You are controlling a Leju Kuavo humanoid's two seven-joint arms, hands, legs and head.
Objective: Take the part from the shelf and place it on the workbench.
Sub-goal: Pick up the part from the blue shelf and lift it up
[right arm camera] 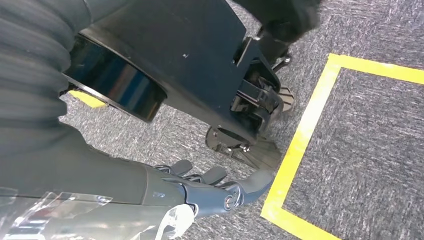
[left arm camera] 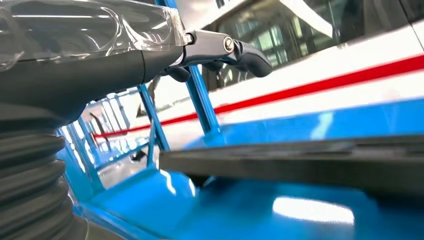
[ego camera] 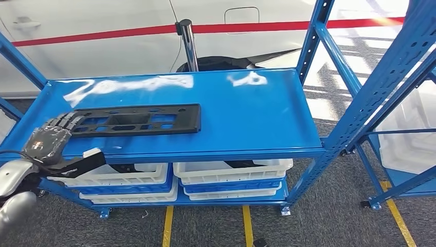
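The part, a flat black slotted panel, is lying on the top deck of the blue shelf, toward the deck's left half and near its front edge. Its long axis is running along the front edge, one end pointing at the shelf's left post, the other at the middle of the deck.

The left hand is being held at the part's left end: fingers are resting over the top face, and the wrist's camera bracket is showing at the deck's front lip. In the left wrist view the fingers are seen above the part with a gap under them, so no firm clamp is judged yet; the hand is apart, holding nothing. The approach at one end is probably chosen because that end is lying nearest the robot.

The right hand is hanging by the carpet, fingers loosely apart, nothing in it.

White bins are sitting on the lower level of the shelf.
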